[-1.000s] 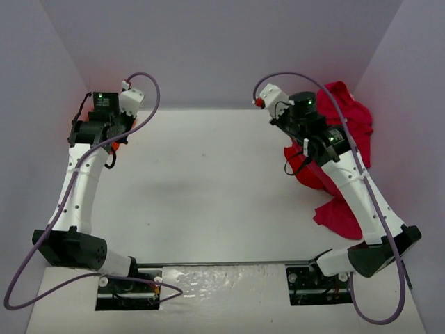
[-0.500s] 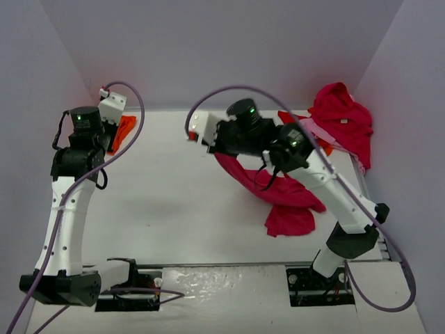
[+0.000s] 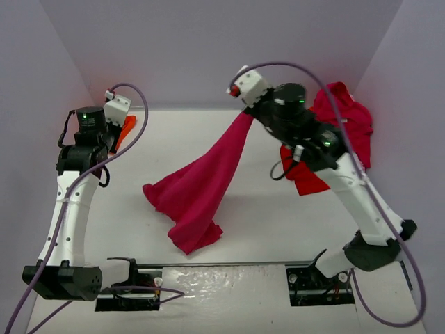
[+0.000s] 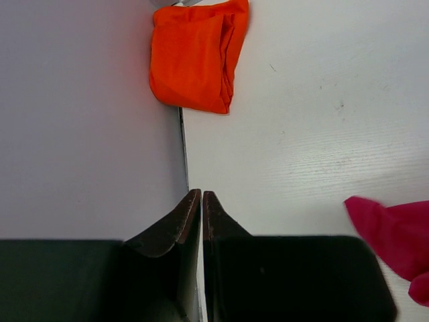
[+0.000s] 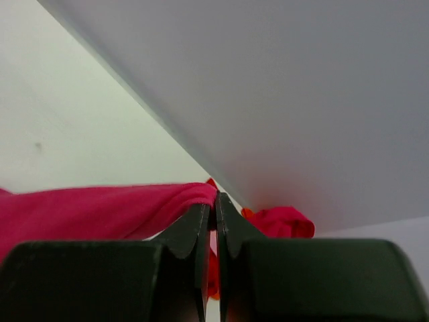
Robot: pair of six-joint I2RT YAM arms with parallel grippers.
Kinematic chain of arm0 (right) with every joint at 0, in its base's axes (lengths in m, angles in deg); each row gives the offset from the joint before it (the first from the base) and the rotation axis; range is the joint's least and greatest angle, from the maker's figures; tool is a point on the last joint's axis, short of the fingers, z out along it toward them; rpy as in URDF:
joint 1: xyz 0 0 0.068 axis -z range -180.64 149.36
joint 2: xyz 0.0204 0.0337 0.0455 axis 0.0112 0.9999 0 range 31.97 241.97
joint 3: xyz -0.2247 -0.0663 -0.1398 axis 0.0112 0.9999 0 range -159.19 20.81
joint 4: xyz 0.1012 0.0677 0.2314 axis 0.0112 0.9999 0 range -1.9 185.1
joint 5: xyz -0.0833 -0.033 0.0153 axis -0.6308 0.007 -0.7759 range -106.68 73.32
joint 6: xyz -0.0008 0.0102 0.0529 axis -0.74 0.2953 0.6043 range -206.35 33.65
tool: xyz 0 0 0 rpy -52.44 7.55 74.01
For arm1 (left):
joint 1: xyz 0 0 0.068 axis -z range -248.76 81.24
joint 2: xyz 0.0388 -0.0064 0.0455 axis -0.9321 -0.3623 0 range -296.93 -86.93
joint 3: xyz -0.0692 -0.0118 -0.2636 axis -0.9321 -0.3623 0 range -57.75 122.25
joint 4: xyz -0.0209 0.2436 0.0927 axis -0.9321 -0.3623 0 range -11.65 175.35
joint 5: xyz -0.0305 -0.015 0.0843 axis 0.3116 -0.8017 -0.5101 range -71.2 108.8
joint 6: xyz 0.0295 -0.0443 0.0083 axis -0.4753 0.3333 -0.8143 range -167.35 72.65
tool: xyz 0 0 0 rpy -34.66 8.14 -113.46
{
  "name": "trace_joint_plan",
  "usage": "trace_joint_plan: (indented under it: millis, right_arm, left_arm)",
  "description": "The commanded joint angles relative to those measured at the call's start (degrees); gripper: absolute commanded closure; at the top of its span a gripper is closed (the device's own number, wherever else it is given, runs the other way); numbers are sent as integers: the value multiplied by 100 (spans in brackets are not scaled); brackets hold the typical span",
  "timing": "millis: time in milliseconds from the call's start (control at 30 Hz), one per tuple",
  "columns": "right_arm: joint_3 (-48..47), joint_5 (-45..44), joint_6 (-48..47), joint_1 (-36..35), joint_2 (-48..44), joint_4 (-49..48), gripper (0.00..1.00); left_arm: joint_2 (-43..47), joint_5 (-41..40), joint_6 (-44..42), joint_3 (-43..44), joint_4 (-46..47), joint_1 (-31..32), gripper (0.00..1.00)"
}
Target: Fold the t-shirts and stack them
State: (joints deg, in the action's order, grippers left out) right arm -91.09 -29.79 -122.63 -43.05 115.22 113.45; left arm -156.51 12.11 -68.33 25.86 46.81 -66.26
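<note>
My right gripper (image 3: 245, 115) is shut on the edge of a crimson t-shirt (image 3: 198, 188) and holds it up near the back middle of the table; the shirt hangs down to the left and its lower part lies bunched on the table. In the right wrist view the cloth (image 5: 100, 211) runs left from my pinched fingertips (image 5: 215, 201). My left gripper (image 4: 202, 196) is shut and empty at the back left, beside the wall. A folded orange t-shirt (image 4: 196, 57) lies in the back left corner, ahead of it (image 3: 126, 130).
A pile of red t-shirts (image 3: 344, 122) sits at the back right against the wall, with a red piece (image 3: 306, 177) lying under the right arm. Purple walls close in the white table (image 3: 195, 139) on three sides.
My right gripper has swung from the table's middle up toward the back, dragging the crimson shirt leftward and spreading it out. The left arm has barely moved.
</note>
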Motion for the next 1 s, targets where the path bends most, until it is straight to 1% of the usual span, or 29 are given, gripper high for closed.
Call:
trace_joint_plan:
  millis: [0, 67, 100, 167, 200, 233, 300, 367, 400, 467, 533, 567, 600, 633, 667, 700, 733, 833, 867, 900, 967]
  right_arm:
    - [1107, -1748, -354, 8, 1243, -1422, 100]
    - [1230, -1975, -380, 29, 1609, -1547, 100]
    - [1241, -1994, -393, 31, 1649, -1559, 100]
    - [1442, -2435, -611, 58, 2082, -2148, 100]
    - [1535, -2723, -819, 83, 2208, -2497, 100]
    - [1670, -3092, -1096, 138, 2289, -3067, 100]
    - [2028, -3464, -1671, 305, 2397, -3907, 100]
    - [1946, -3948, -2114, 573, 2544, -4725, 100]
    - [1786, -3897, -2084, 726, 2613, -4625, 100]
    - [1371, -3463, -1600, 1062, 2749, -3656, 100]
    - [1418, -3239, -1419, 1103, 2750, -3342, 100]
    - [1505, -3258, -1488, 1044, 2768, -3306, 100]
    - [1575, -3392, -1513, 1012, 2841, -3295, 96]
    - [1621, -3541, -1516, 998, 2929, -3260, 84]
    - [1639, -3674, -1536, 1007, 3021, -3165, 57]
    - [1679, -3890, -1580, 1038, 3145, -3094, 23]
    - [1710, -4058, -1606, 1096, 3234, -3047, 1]
    - [1739, -4066, -1450, 1381, 3130, -3053, 0]
    - [1742, -3994, -1320, 1451, 2983, -3050, 0]
    - [1742, -3932, -1167, 1502, 2772, -3047, 0]
    - [1729, -3813, -998, 1476, 2504, -2901, 0]
  left_arm:
    - [70, 290, -27, 140, 203, -7, 97]
    - [83, 329, -115, 121, 82, 19, 97]
    - [84, 361, -126, 120, 66, 22, 97]
    - [89, 431, -170, 172, -43, 79, 99]
    - [67, 505, -172, 227, -110, 103, 99]
    - [36, 609, -178, 295, -202, 109, 99]
    - [-22, 668, -179, 339, -233, 180, 99]
    - [-108, 660, -149, 306, -197, 237, 99]
    - [-118, 682, -128, 267, -153, 255, 99]
    - [-204, 881, -64, 160, -60, 298, 99]
    - [-402, 987, -72, 138, -106, 466, 99]
    - [-462, 987, -74, 131, -136, 571, 99]
    - [-544, 998, -100, 147, -202, 619, 99]
    - [-630, 1032, -136, 177, -284, 663, 97]
    - [-716, 1098, -170, 236, -401, 738, 94]
    - [-839, 1155, -201, 333, -586, 782, 93]
    - [-945, 1237, -224, 408, -741, 834, 91]
    - [-1064, 1587, -307, 366, -950, 1032, 85]
    - [-1058, 1649, -354, 292, -968, 1105, 81]
    - [-1044, 1638, -384, 192, -934, 1224, 73]
    - [-1195, 1601, -452, 32, -891, 1450, 66]
